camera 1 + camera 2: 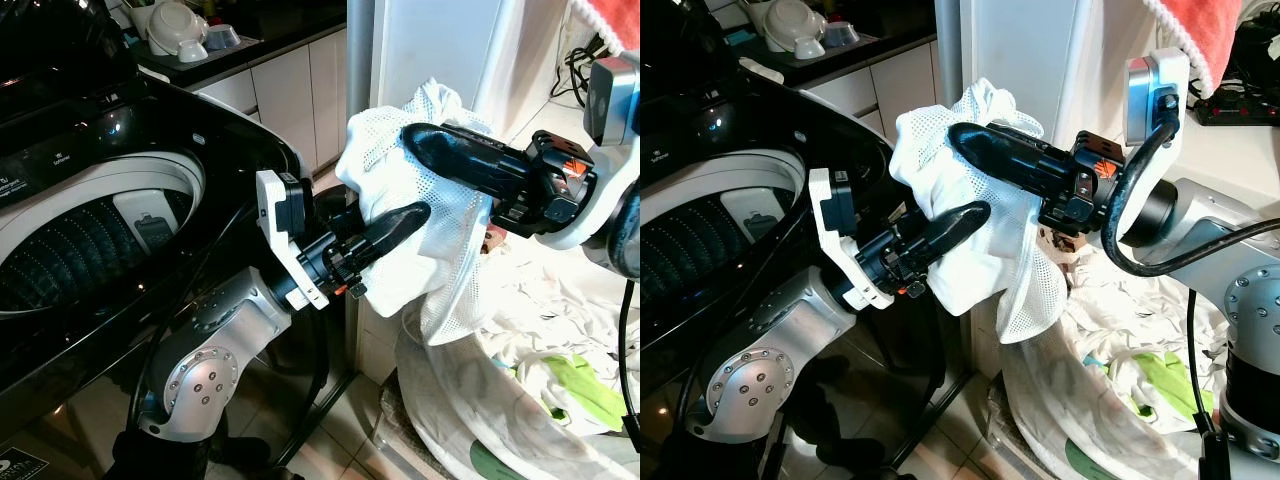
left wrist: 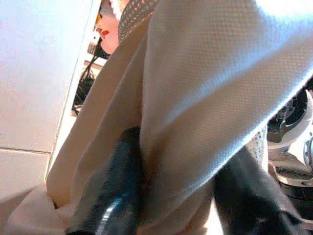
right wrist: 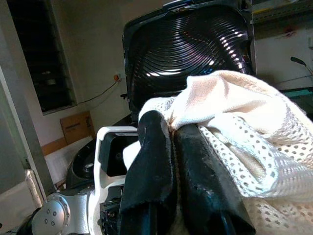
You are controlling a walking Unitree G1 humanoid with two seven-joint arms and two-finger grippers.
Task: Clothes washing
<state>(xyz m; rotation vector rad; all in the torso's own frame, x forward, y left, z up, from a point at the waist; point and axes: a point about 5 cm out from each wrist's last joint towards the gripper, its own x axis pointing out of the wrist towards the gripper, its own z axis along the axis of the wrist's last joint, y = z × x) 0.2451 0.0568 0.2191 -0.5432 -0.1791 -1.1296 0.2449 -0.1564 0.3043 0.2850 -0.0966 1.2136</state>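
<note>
White mesh cloth, a perforated garment (image 1: 420,210), hangs bunched between my two grippers, just beside the open washing machine (image 1: 90,200) and above the laundry basket (image 1: 1080,420). My right gripper (image 3: 168,147) has its two black fingers pressed together on a fold of the garment, clenched on it. My left gripper (image 2: 181,196) reaches up from below with the fabric draped between its fingers; one finger lies against the cloth in the head views, the other is hidden behind it, and I cannot tell whether the fingers are closed on it. How far the garment runs behind the right gripper is hidden too. The machine's ribbed drum (image 1: 70,250) is partly cut off at the frame edge, and its raised lid (image 3: 186,44) shows behind the cloth in the right wrist view. More pale laundry with a green patch (image 1: 580,390) fills the basket. Behind stand white cupboard doors (image 1: 290,100), a dark counter with bowls (image 1: 185,30), and a tiled floor (image 1: 330,440) below.
</note>
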